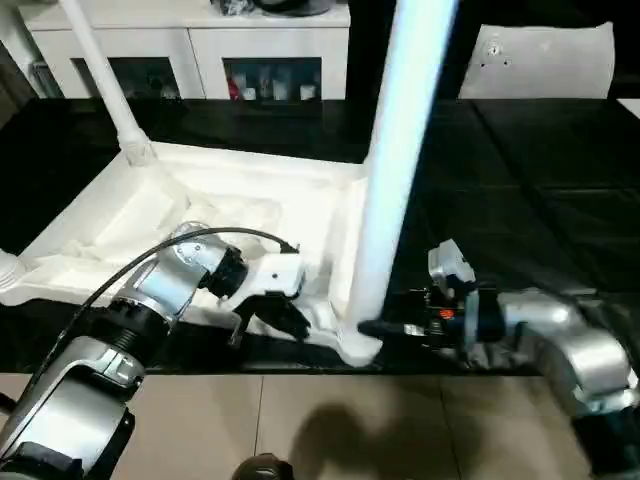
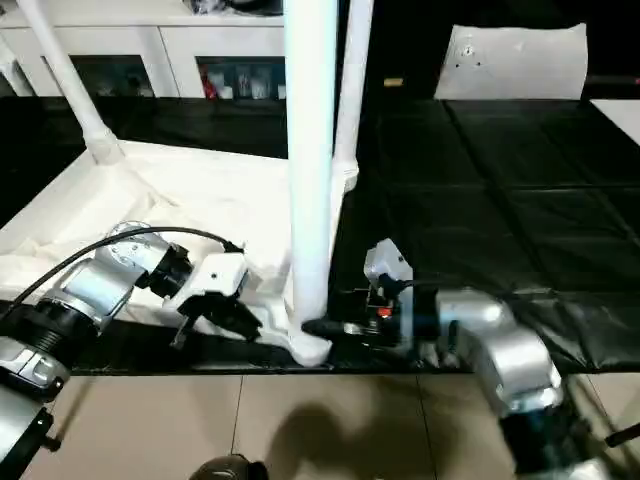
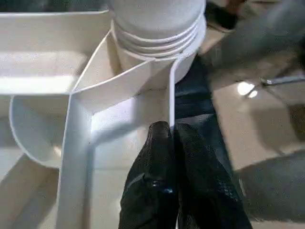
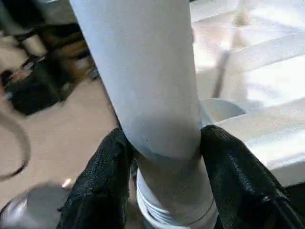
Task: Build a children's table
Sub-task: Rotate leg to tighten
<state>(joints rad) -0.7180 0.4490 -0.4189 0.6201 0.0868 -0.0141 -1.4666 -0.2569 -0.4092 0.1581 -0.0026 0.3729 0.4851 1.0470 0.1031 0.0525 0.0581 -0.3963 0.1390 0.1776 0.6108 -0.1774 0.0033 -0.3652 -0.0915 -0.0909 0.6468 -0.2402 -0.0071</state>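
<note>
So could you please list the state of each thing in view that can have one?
Tabletop: upside down, ribbed underside up.
Near leg: upright in the near corner socket.
Far left leg: seated in its socket, leaning.
Far right leg: upright in its socket.
Left pincer: shut on a tabletop rib.
Right pincer: closed around the near leg's base.

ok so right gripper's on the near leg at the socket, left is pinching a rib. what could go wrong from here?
1. The near leg shows thread rings above its corner socket, so it may not be fully seated and could bind or cross-thread if turned.
2. The left gripper pinches only a thin rib of the tabletop; twisting could slip it and let the top rotate.
3. The right gripper holds the leg low; the tall leg could tilt.
</note>
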